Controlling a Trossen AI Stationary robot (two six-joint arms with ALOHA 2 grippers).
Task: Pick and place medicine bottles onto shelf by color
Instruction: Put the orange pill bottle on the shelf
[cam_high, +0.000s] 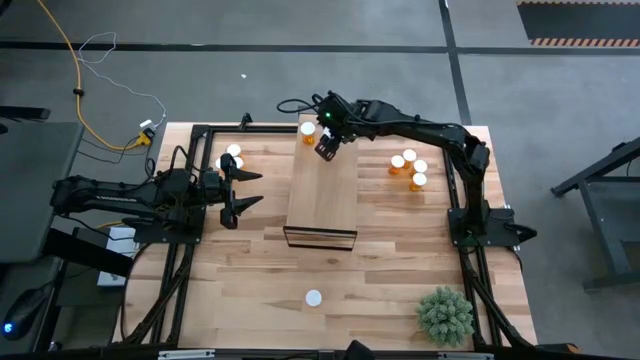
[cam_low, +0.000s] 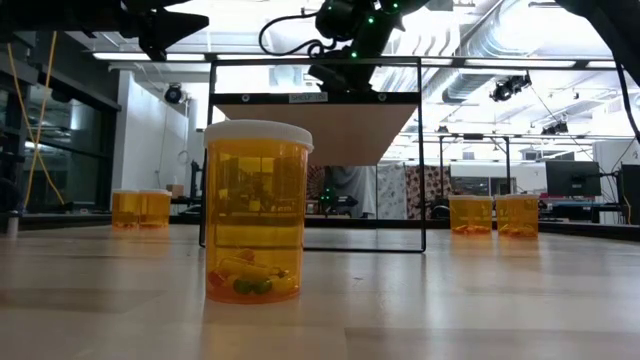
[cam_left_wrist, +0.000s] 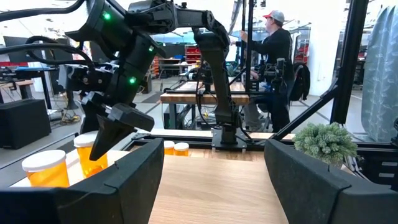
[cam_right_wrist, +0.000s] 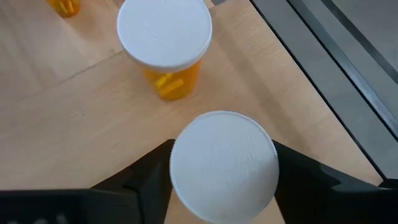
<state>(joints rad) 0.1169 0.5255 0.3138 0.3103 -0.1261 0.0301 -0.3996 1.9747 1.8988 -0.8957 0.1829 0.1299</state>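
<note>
Medicine bottles are translucent orange cylinders with round white caps. One (cam_right_wrist: 224, 163) stands between the right gripper's (cam_high: 327, 147) opening dark fingers on the far end of the smooth light-wood shelf (cam_high: 322, 195), just beside another bottle (cam_right_wrist: 165, 45) standing there. Left gripper (cam_high: 243, 190) hovers near the shelf's left edge, fingers apart.

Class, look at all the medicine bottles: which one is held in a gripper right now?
None; the right gripper is letting go of one on the shelf; the others stand free.
</note>
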